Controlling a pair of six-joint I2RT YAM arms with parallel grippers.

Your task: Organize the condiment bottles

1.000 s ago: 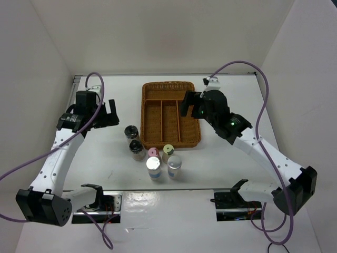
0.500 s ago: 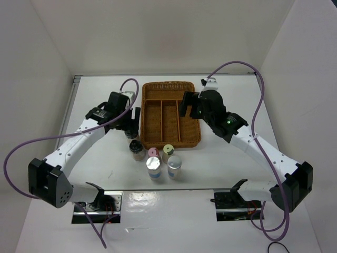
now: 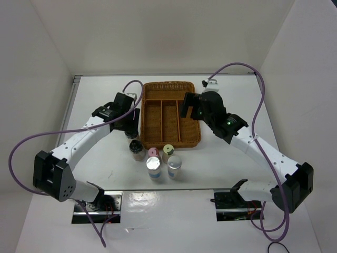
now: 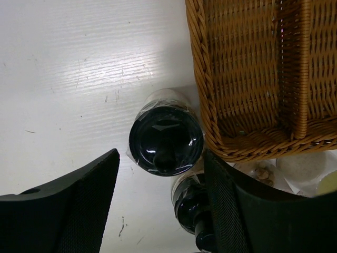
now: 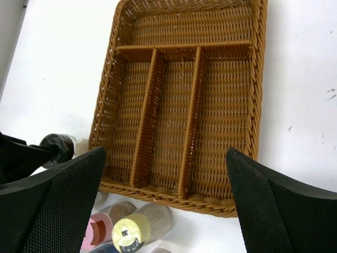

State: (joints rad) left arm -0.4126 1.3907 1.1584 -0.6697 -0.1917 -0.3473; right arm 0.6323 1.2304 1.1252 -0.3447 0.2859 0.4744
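Seen from the left wrist, a black-capped condiment bottle (image 4: pixel 166 139) stands upright between my left gripper's (image 4: pixel 160 158) fingers. The jaws are open around it, with a gap on the left side. A second black-capped bottle (image 4: pixel 192 211) stands just behind the right finger (image 4: pixel 226 205). From above, my left gripper (image 3: pixel 130 124) covers the first bottle beside the wicker tray (image 3: pixel 145 113). The other black-capped bottle (image 3: pixel 137 148), the pink (image 3: pixel 153 153), the pale yellow (image 3: pixel 168 150) and two silver-capped bottles (image 3: pixel 154 165) (image 3: pixel 174 164) cluster in front of the tray. My right gripper (image 3: pixel 188 105) hangs open over the tray, holding nothing.
The wicker tray (image 5: pixel 158 192) has three long compartments and one crosswise compartment at the far end, all bare. White walls enclose the table on the left, back and right. The tray's left rim (image 4: pixel 202 105) lies close against the bottle between my left fingers.
My left arm has swung right from the open table to the black-capped bottle beside the tray, and its jaws have narrowed around it. The right arm has barely moved.
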